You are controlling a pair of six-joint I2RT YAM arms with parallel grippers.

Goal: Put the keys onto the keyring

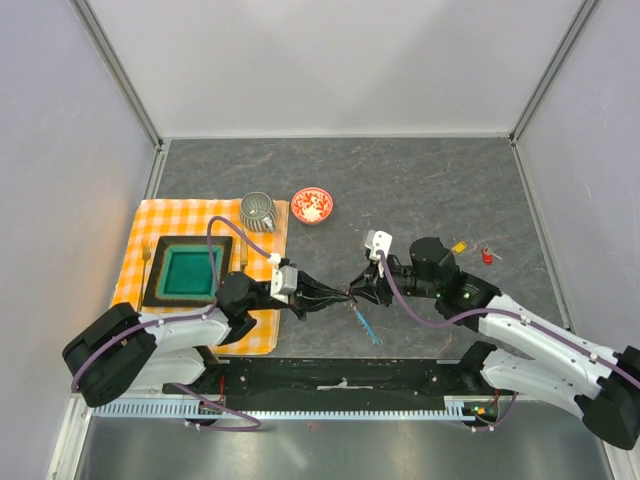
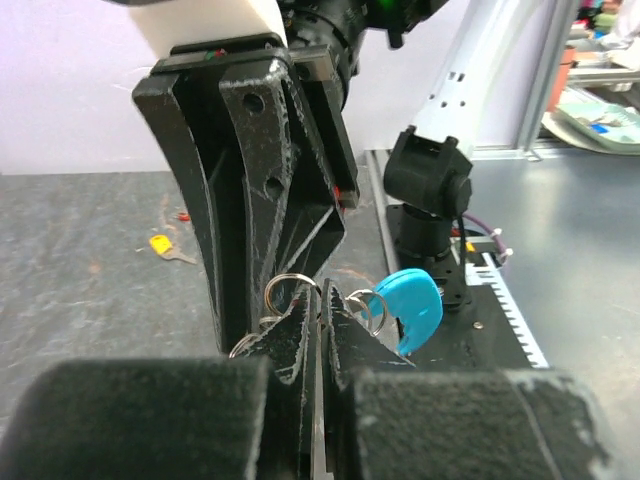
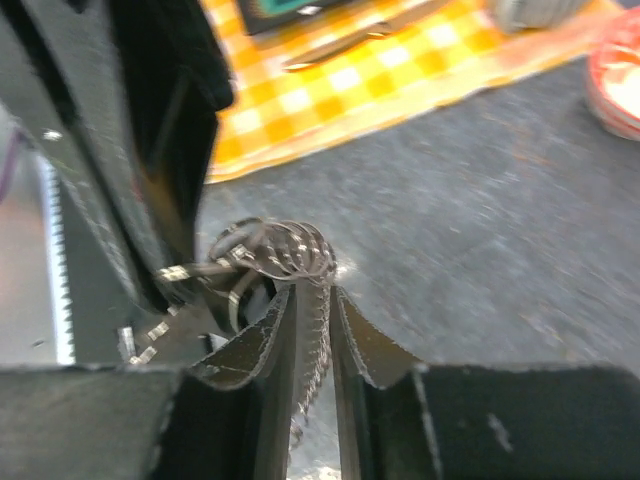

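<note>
Keyring [image 2: 290, 288] is at the middle of the table's near half, clamped at the tip of the left gripper [image 2: 318, 330], whose fingers are pressed tight together on the wire loops. Its blue tag [image 2: 412, 308] hangs free on the side toward the arm bases. That arm reaches in from the left, so the ring sticks out rightward past its fingertips.

The right gripper [image 3: 315, 300] meets it head-on from the other side, tips almost touching the bunch of loops. Both grippers lie along one left-to-right line with the ring between them. The right jaws are narrowly parted around a thin toothed metal strip [image 3: 314, 352]. A sliver of gap shows beside the strip, so the hold looks loosened rather than clamped. Whether that strip is a key blade or part of the ring cannot be told.

Further right, well apart from both grippers and a little deeper on the table, lie the yellow key [image 1: 459, 246] and, just beside it, the red key [image 1: 487, 256]. A black key cannot be made out.

The right arm is much the nearer to those loose keys, which lie behind its wrist. Any fetch probably falls to it, with the left arm holding the ring in place.
</note>
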